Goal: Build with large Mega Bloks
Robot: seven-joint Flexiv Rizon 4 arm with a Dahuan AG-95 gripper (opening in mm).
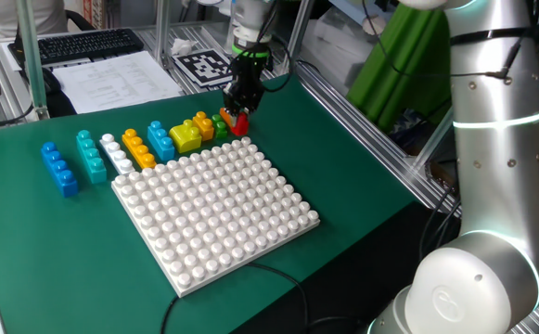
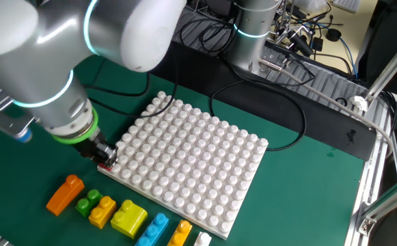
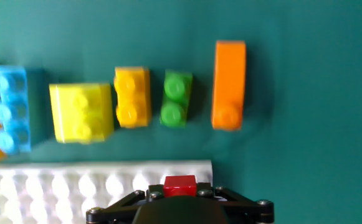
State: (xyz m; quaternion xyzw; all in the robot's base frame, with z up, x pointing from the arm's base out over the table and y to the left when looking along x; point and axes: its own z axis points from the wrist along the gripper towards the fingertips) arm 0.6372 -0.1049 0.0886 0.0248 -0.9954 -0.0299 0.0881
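The fingers (image 1: pixel 237 119) stand narrowly apart, clamped on a red brick (image 3: pixel 180 185) right at the corner of the baseplate (image 1: pixel 215 213) nearest the green brick (image 3: pixel 176 98). To seat it well, I'd line its underside squarely over the corner studs and press straight down, without tipping it toward the orange brick (image 3: pixel 228 84) beyond. The arm reaches over the desk (image 1: pixel 28 241) with the hand pointing steeply down at that corner.

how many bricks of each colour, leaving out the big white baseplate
blue: 2
teal: 1
white: 1
amber: 2
bright yellow: 1
green: 1
orange: 1
red: 1
total: 10
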